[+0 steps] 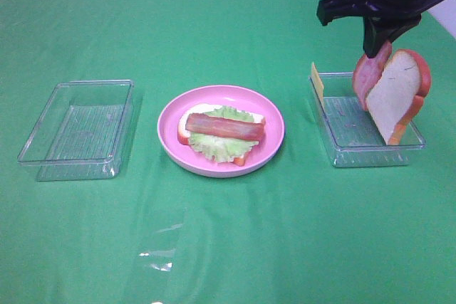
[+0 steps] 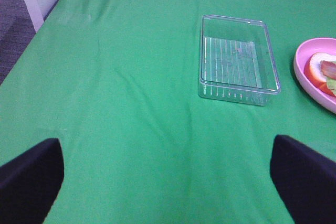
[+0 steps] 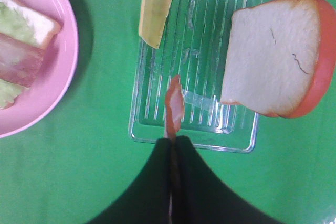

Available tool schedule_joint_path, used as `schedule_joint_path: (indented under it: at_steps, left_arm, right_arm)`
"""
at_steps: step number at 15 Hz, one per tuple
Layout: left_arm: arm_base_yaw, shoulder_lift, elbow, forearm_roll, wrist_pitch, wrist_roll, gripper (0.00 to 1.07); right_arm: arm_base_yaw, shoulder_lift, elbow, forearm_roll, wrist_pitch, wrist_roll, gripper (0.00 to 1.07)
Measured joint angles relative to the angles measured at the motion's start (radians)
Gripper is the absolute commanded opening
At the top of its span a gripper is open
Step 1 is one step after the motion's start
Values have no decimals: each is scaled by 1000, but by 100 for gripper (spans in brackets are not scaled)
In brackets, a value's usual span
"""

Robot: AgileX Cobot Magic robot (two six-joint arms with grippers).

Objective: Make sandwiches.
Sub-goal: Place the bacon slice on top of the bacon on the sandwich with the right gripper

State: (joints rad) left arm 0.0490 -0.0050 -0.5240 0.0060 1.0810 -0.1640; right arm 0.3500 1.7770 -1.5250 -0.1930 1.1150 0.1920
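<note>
1. Right gripper [image 1: 375,49] is clamped on a bacon strip [image 1: 370,76]. Its jaws are pressed together on the strip's upper end, so the strip hangs on end above the right tray [image 1: 370,159].
2. Left gripper [image 2: 165,140] stands wide apart with nothing between its fingers, over the green cloth [image 2: 131,77] and near the left tray [image 2: 236,95].
3. The open sandwich [image 1: 222,133] lies on the pink plate [image 1: 221,170] in the middle, topped with lettuce [image 1: 221,149] and a second strip [image 1: 224,126].
4. From the right gripper the plate lies toward the robot's left and lower, apart from the right tray. I judge that the held strip is meant to go there.
5. The sandwich's long axis runs left to right across the high view, while the held strip hangs near upright. It probably needs laying flat along that axis.
6. A bread slice [image 1: 395,94] leans on edge in the right tray, near the held strip. The cheese [image 1: 316,80] leans against the tray wall nearest the plate.
</note>
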Motion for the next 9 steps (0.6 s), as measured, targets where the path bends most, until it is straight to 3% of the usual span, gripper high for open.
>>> schedule_joint_path:
  at_steps: [2,9]
  left_arm:
    - [0,0,0,0,0,0,100]
    - [0,0,0,0,0,0,100]
  right_arm:
    - [0,-24,0,6,8,0,0]
    - [12,-14,0,263,-75,-43,0]
